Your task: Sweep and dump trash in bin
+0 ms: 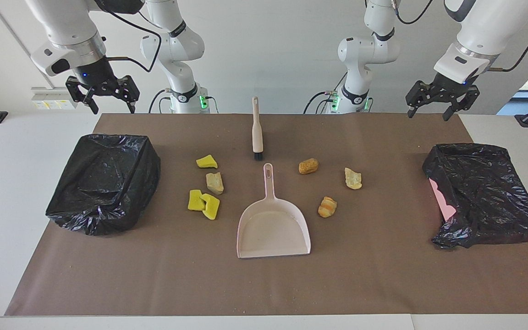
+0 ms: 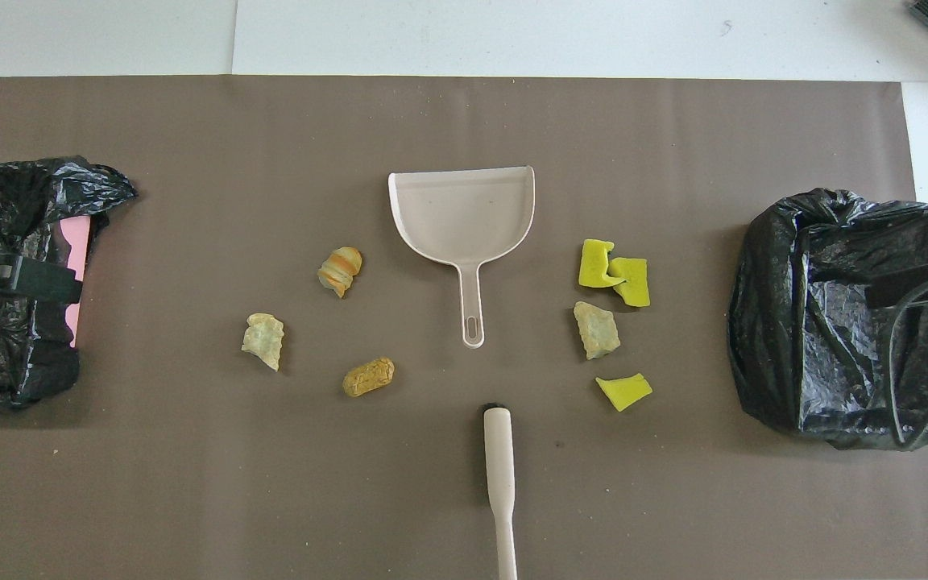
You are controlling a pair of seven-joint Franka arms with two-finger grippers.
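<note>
Two bins lined with black bags stand on the bench, one at the right arm's end (image 1: 103, 181) and one at the left arm's end (image 1: 484, 192). Between them lies the pale pink dustpan (image 1: 273, 227), stiff and light, best taken by its thin handle. The brush (image 1: 257, 130) lies nearer the robots, bristles toward the pan; its beige handle is the place to hold. The trash (image 1: 204, 204) lies in two clusters beside the pan: light, soft lumps likely to roll or skid when pushed. The right gripper (image 1: 103, 94) and left gripper (image 1: 440, 98) hover with jaws open, empty.
</note>
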